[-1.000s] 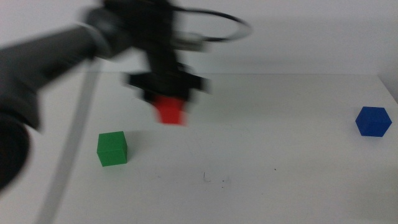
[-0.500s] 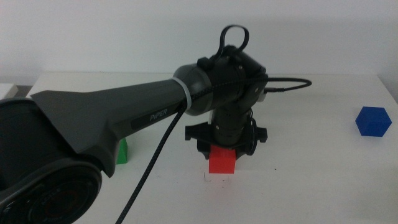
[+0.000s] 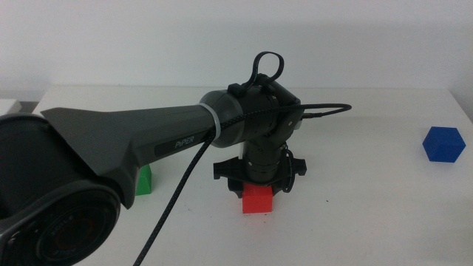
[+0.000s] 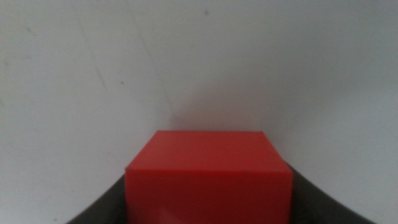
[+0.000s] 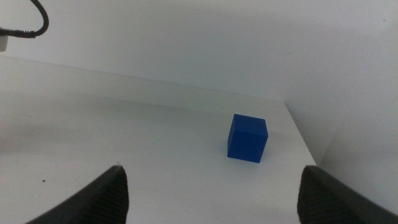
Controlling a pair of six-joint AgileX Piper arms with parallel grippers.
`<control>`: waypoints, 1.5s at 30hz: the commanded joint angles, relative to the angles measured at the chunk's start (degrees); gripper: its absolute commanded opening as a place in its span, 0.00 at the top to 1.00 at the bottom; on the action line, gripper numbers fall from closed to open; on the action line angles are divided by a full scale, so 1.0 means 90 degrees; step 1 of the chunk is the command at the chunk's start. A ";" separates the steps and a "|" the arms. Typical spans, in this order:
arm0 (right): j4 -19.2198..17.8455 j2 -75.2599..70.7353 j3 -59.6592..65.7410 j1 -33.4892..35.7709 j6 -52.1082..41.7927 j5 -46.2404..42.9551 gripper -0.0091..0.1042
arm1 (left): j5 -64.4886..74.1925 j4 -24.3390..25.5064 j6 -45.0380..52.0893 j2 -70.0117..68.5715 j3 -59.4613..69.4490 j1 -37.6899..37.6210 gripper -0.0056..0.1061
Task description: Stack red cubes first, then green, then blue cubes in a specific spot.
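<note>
The red cube (image 3: 258, 199) (image 4: 208, 177) sits low at the table's front middle, on or just above the white top; I cannot tell which. My left gripper (image 3: 256, 189) (image 4: 208, 214) points straight down and is shut on the red cube. Most of the green cube (image 3: 145, 179) is hidden behind the left arm, to the left of the red cube. Alone at the far right stands the blue cube (image 3: 443, 143) (image 5: 247, 138). In the right wrist view my right gripper (image 5: 214, 190) stands open short of the blue cube, holding nothing. Some of the spot's specks still show just in front of the red cube.
The thick left arm (image 3: 133, 140) and its cable cross the left half of the middle view. The table's right edge (image 3: 462, 103) runs close behind the blue cube. White tabletop (image 3: 355, 185) lies between the red and blue cubes.
The left gripper has carried the red cube forward and down from mid-air to the front middle of the table, then sunk a little lower. Green and blue cubes have not moved.
</note>
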 commanded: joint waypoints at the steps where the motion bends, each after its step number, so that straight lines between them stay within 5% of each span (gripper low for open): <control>1: -0.0030 -0.0031 0.0023 0.0003 -0.0024 -0.0055 0.12 | -0.0035 -0.0012 -0.0046 -0.0011 0.0013 0.0020 0.96; 11: -0.0030 -0.0031 0.0023 0.0003 -0.0024 -0.0055 0.12 | -0.0035 -0.0193 0.0099 0.0115 0.0013 0.0025 0.91; 22: -0.0030 -0.0031 0.0023 0.0003 -0.0024 -0.0055 0.12 | 0.0014 -0.0407 0.0635 0.0098 -0.0013 0.0025 0.13; 29: -0.0030 -0.0031 0.0023 0.0003 -0.0024 -0.0055 0.12 | 0.0505 -0.0380 0.1206 -0.0878 -0.0013 0.0205 0.11; 33: -0.0030 -0.0031 0.0023 0.0003 -0.0024 -0.0055 0.12 | 0.0939 -0.0139 0.2486 -0.2073 0.0063 0.0540 0.11; 37: -0.0030 -0.0031 0.0023 0.0003 -0.0024 -0.0055 0.12 | 0.0939 -0.0510 0.3115 -0.3521 0.0597 0.1149 0.11; 45: -0.0030 -0.0031 0.0023 0.0003 -0.0024 -0.0055 0.12 | 0.0939 -0.0058 0.2069 -0.5277 0.2650 0.2433 0.11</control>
